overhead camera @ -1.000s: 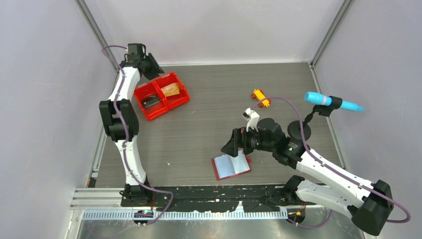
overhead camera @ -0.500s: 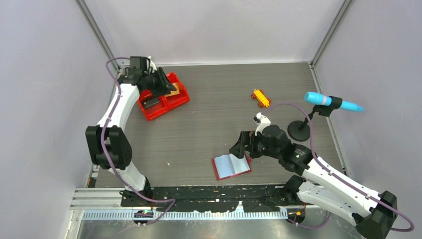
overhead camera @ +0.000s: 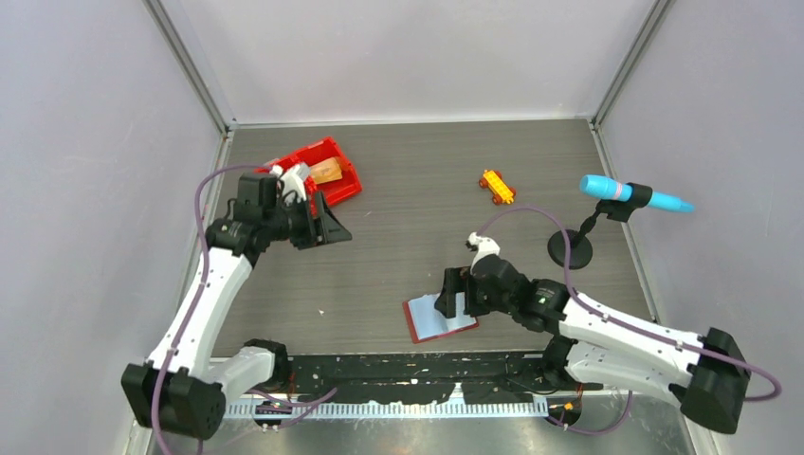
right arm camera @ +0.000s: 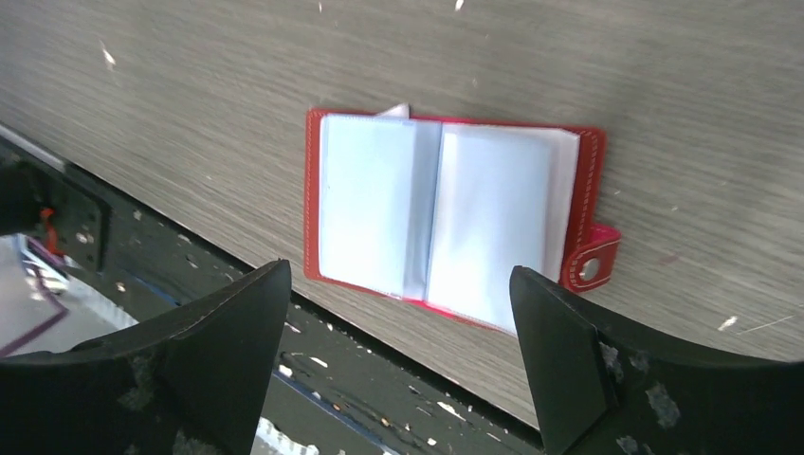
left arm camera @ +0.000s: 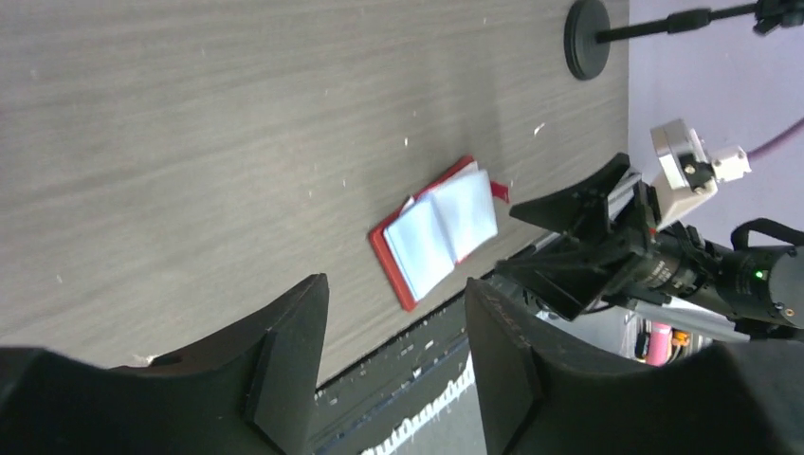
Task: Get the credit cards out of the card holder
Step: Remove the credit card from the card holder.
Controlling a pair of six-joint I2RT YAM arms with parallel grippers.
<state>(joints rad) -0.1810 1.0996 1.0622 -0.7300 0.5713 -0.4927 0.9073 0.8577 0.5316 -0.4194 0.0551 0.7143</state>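
The card holder (overhead camera: pixel 440 318) lies spread open on the table (overhead camera: pixel 408 237), close to the near edge, its pale blue sleeves facing up and its snap tab sticking out on one side. The right gripper (overhead camera: pixel 453 293) hangs just above it with its jaws spread wide and nothing between them; in the right wrist view the two fingers (right arm camera: pixel 569 355) straddle the open card holder (right arm camera: pixel 446 223). A small pale corner peeks past the top edge of the left-hand page, which may be a credit card (right arm camera: pixel 395 111), though it is too small to be sure. No other card shows in the sleeves.

The left gripper (overhead camera: pixel 322 227) sits well away from the card holder, toward the red bin (overhead camera: pixel 327 152) at the far left, jaws also spread and empty. An orange-yellow piece (overhead camera: pixel 327 171) rests in the bin's far compartment; I cannot tell what it is.

The step in hand looks like reaching for a card still tucked in the card holder. To do it well, the right gripper should come down on that protruding corner rather than on the soft page, pinching only the stiff edge and drawing it out along the sleeve's opening. The light card holder will likely slide or lift with the pull, so the left gripper would do well to come across and pin the red cover first.

A toy truck (overhead camera: pixel 496 186) and a microphone stand (overhead camera: pixel 570 250) lie beyond the card holder, out of the way.
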